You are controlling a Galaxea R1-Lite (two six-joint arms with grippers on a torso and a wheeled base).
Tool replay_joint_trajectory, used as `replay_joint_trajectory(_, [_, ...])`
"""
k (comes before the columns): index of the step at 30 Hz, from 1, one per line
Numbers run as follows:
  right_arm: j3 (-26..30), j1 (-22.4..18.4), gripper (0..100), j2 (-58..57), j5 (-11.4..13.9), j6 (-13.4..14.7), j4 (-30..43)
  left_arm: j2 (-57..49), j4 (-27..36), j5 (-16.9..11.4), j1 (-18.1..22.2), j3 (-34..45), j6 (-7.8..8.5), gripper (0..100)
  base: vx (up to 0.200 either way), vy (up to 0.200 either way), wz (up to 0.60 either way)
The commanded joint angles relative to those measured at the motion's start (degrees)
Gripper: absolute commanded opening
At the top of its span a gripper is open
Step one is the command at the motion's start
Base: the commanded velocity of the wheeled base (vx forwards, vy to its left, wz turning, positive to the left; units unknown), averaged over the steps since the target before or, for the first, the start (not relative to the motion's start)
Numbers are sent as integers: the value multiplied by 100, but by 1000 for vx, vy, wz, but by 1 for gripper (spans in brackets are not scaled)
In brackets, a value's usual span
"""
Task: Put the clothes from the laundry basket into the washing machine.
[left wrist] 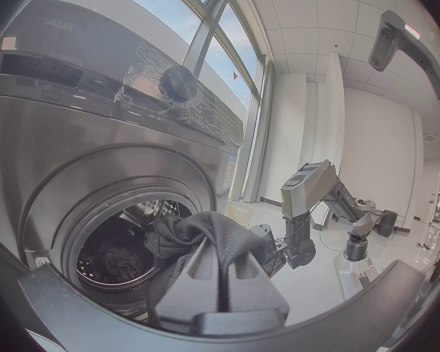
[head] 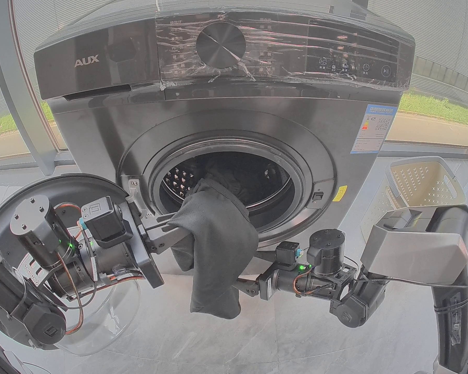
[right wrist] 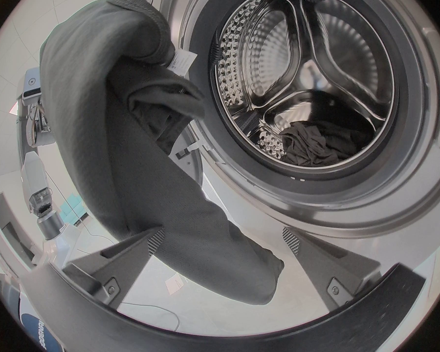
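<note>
Dark grey knitted garment (head: pixel 218 245) hung in front of the round opening of the grey steel front-loading washing machine (head: pixel 317 131), its top bunched at the near left rim of the opening and its lower end dangling toward the pale tiled floor (head: pixel 275 338). The left gripper (left wrist: pixel 223 250) came in from the left, its fingers pressed together on the upper fold of the garment. The right gripper (right wrist: pixel 221 238) sat low, in front of the machine, with its fingers spread wide; the hanging end of the garment fell between them, and whether it touched them could not be told. The round glass door (head: pixel 62 193) stood swung open on the left. Inside the perforated steel drum (right wrist: pixel 318 74) a heap of dark clothes (right wrist: pixel 318 143) lay at the bottom. A cream perforated plastic laundry basket (head: pixel 426 183) stood on the floor to the right of the machine.
</note>
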Motion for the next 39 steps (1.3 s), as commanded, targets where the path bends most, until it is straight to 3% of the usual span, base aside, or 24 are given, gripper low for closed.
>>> replay_joint_trajectory(1, [202, 58, 100, 32, 40, 0, -61, 4, -23, -11, 35, 8, -1, 0, 0, 0, 0])
replay_joint_trajectory(11, [897, -30, 100, -82, 14, -114, -316, 13, -23, -11, 26, 8, 7, 0, 0, 0, 0])
replay_joint_trajectory(16, [712, -38, 100, -3, 5, -114, -369, 4, -23, -11, 8, -1, -1, 0, 0, 0, 0])
replay_joint_trajectory(25, [150, -487, 100, 120, -4, -123, 106, 4, -23, 15, -18, 43, 7, 0, 0, 0, 0])
replay_joint_trajectory(39, [71, 155, 100, 278, 181, -106, 18, 39, -23, -11, 26, 8, -1, 0, 0, 0, 0])
